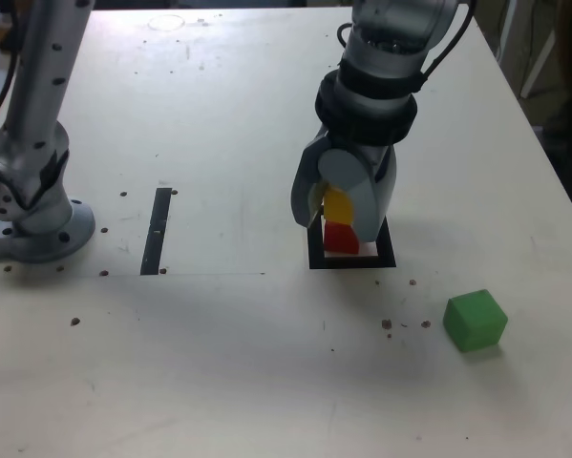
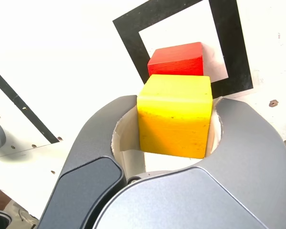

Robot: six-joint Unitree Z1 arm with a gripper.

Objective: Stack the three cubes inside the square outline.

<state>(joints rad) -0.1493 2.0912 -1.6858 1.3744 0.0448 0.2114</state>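
Note:
My gripper is shut on the yellow cube, its grey jaws pressed against two opposite sides. It holds the cube over the black square outline. The red cube sits inside the outline's white centre, right below the yellow one; whether the two touch I cannot tell. The green cube lies alone on the table, toward the exterior view's right and nearer the front than the outline. It does not show in the wrist view.
A narrow black strip lies on the white table to the exterior view's left of the outline. A second arm's grey base stands at the far left. Small dark specks and screw holes dot the tabletop.

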